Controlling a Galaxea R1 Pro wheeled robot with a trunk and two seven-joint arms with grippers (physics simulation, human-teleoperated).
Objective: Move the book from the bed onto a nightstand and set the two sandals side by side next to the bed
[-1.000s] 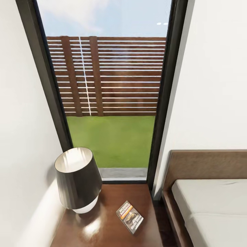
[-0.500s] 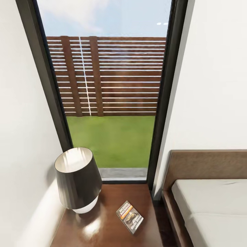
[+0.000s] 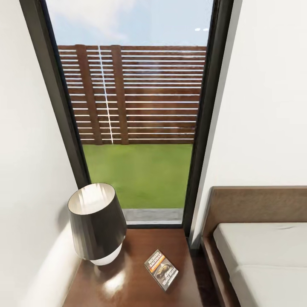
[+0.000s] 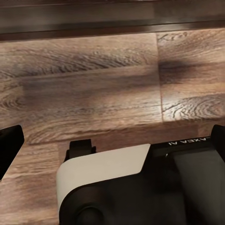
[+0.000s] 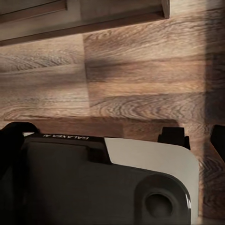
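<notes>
Nothing moves; book (image 3: 161, 269) lies on nightstand (image 3: 132, 281).
Lamp (image 3: 97, 222) beside it, bed (image 3: 260, 256) near. Fingers: open.

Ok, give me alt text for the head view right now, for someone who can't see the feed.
The book lies flat on the glossy dark nightstand, to the right of a dark-shaded lamp. The bed, with brown headboard and bare off-white mattress, stands to the right. Behind is a tall dark-framed window showing grass and a slatted fence.

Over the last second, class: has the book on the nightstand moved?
No. The book lies at the same spot on the nightstand, equally far from the lamp.
</notes>
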